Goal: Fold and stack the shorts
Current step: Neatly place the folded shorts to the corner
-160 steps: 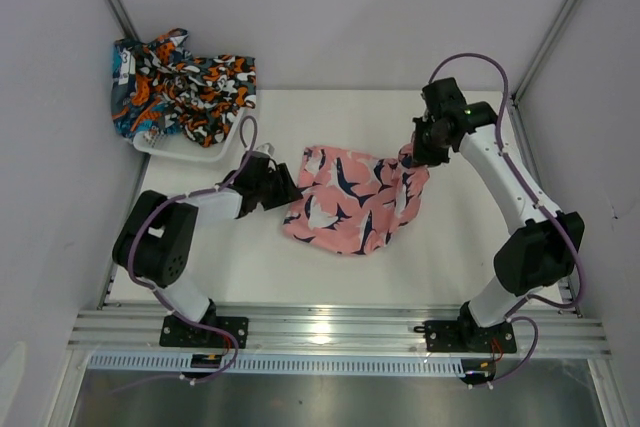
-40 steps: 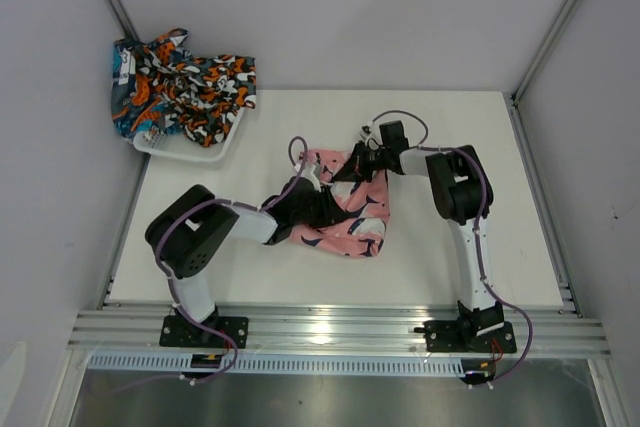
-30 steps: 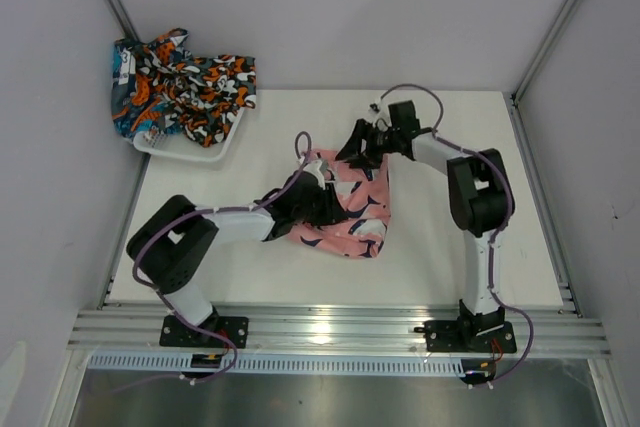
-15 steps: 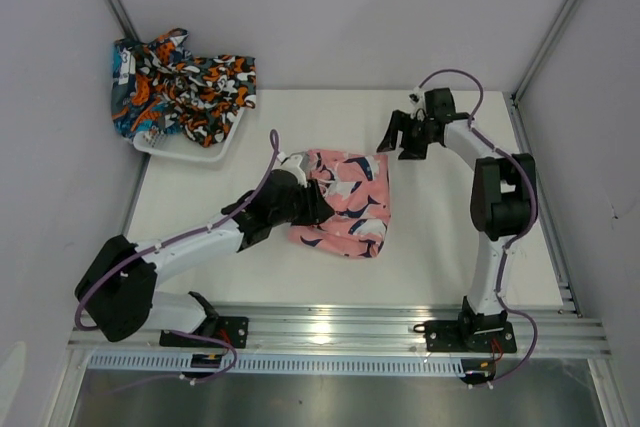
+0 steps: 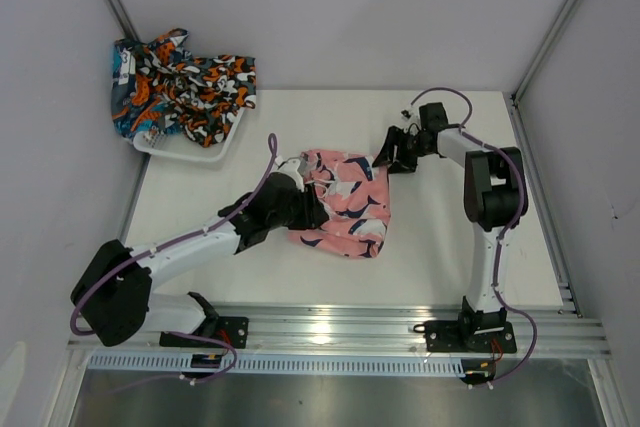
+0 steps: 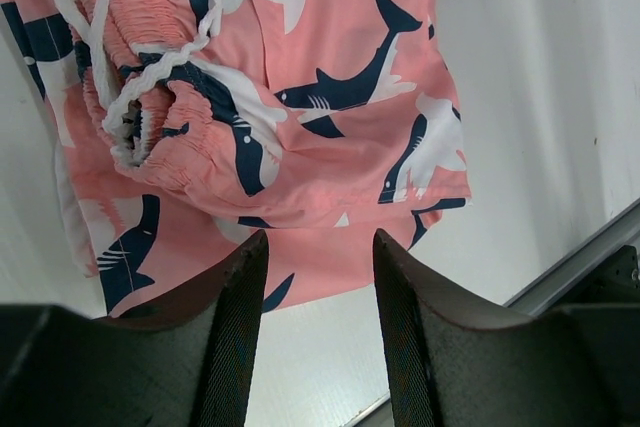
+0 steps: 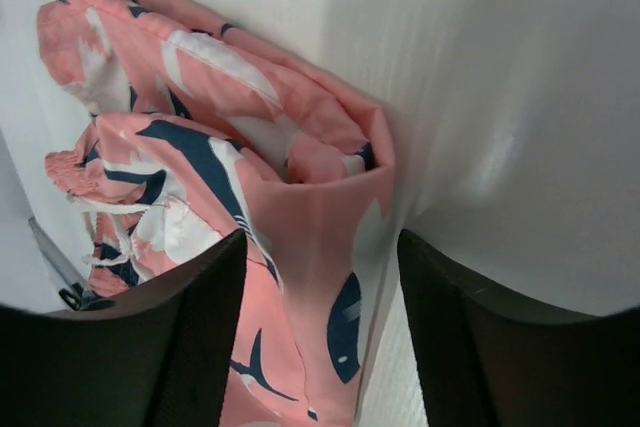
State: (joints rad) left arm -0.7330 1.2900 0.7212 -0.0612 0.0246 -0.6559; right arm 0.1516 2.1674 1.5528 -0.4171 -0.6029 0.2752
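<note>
Left pincer (image 6: 318, 247) is open, nothing between the jaws, at the left edge of the pink soft-fabric shorts with navy and white sharks (image 6: 340, 97). The bunched elastic waistband and loose white drawstring (image 6: 150, 75) sit just ahead of it. Right pincer (image 7: 320, 267) is also open, jaws wide, at the far-right corner of the shorts, where the folded layers show as a rolled edge. Can't tell if a finger touches cloth. The shorts lie mid-desk on the white desk (image 5: 450, 237), roughly doubled over and lumpy on the waistband side. Reads as mid-fold on the first pair, nothing stacked yet. To do it well, the right should bite all layers at that corner, not only the top one, or the fold likely splits on lift. The left should pin the waistband side low so the cloth doesn't slide, and keep the drawstring out of the jaws. Carry the fold low and flat, then press out the lump. The heap of orange, black and teal patterned shorts (image 5: 185, 82) sits in the white plastic mesh basket (image 5: 190, 154) at the far-left corner, well apart.
</note>
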